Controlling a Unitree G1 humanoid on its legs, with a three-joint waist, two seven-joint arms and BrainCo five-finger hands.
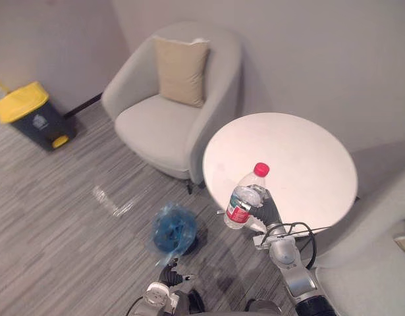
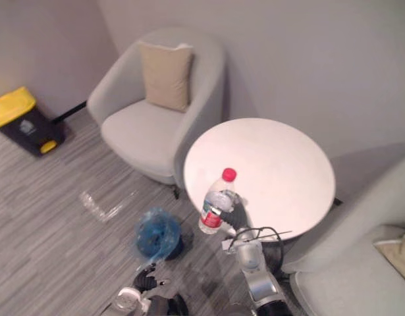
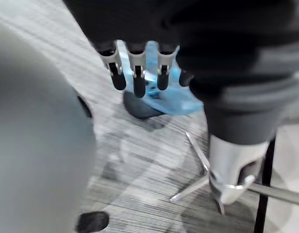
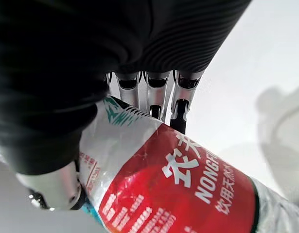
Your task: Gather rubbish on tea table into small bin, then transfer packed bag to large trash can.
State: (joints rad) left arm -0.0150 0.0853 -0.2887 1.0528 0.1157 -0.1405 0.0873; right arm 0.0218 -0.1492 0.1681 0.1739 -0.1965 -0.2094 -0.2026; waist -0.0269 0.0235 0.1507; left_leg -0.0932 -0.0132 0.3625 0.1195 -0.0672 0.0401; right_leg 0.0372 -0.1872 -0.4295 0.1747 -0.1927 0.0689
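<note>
The robot's right hand (image 1: 268,209) holds a plastic water bottle (image 1: 244,199). Its fingers (image 4: 154,92) are curled round the body of the bottle, just beside the red label (image 4: 188,194), and the thumb presses from the other side. The bottle is tilted, with its red cap (image 1: 261,169) pointing away from the robot and over the round white bench (image 1: 307,158). The lower end of the bottle hangs at the near edge of the bench. It seems to be lifted off the top, but from here I cannot be sure.

The left hand (image 3: 137,77) is well above the floor, with the fingers straight and a little apart, holding nothing. Just past these fingers stands the small bin (image 1: 174,230) on the grey striped floor (image 1: 51,217), near the foot of the bench. It is lined with a blue bag (image 3: 166,97). What lies inside the bag I cannot make out.

A light grey armchair (image 1: 149,125) with a beige cushion (image 1: 181,69) stands behind the bin and touches the far left side of the bench. The large trash can (image 1: 32,117), dark with a yellow lid, stands by the wall, well apart from the bench and the small bin.
</note>
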